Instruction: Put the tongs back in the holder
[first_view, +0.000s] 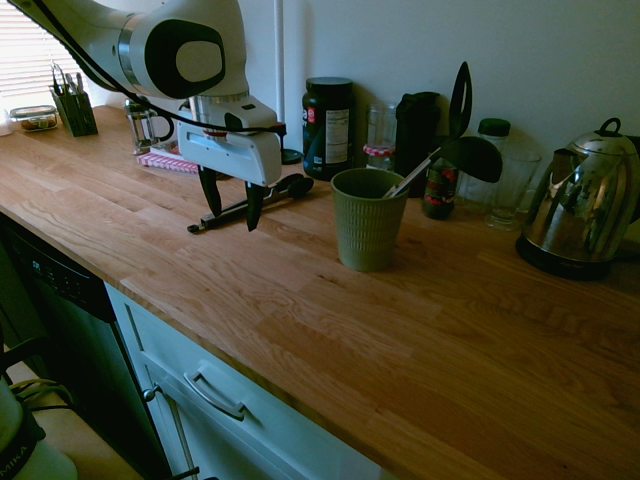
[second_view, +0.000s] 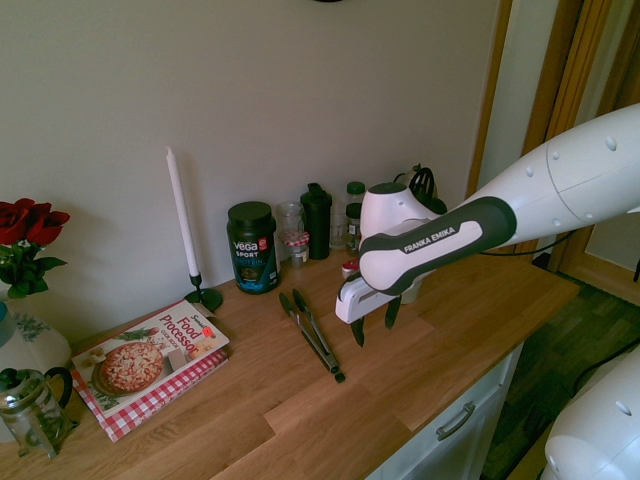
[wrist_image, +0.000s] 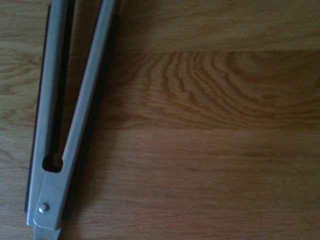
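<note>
Lying flat on the wooden surface (first_view: 300, 330) at left centre of the first exterior view, the tongs (first_view: 250, 203) rest left of the green holder (first_view: 367, 218), apart from it. The gripper (first_view: 232, 205) hangs above them, fingers spread and empty. Judged light, stiff and slick; best pinched across both arms near mid-length, ahead of the hinge.

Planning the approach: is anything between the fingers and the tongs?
Nothing visible. The gripper hangs open just above the tongs, which lie flat on bare countertop; the holder stands off to one side.
</note>
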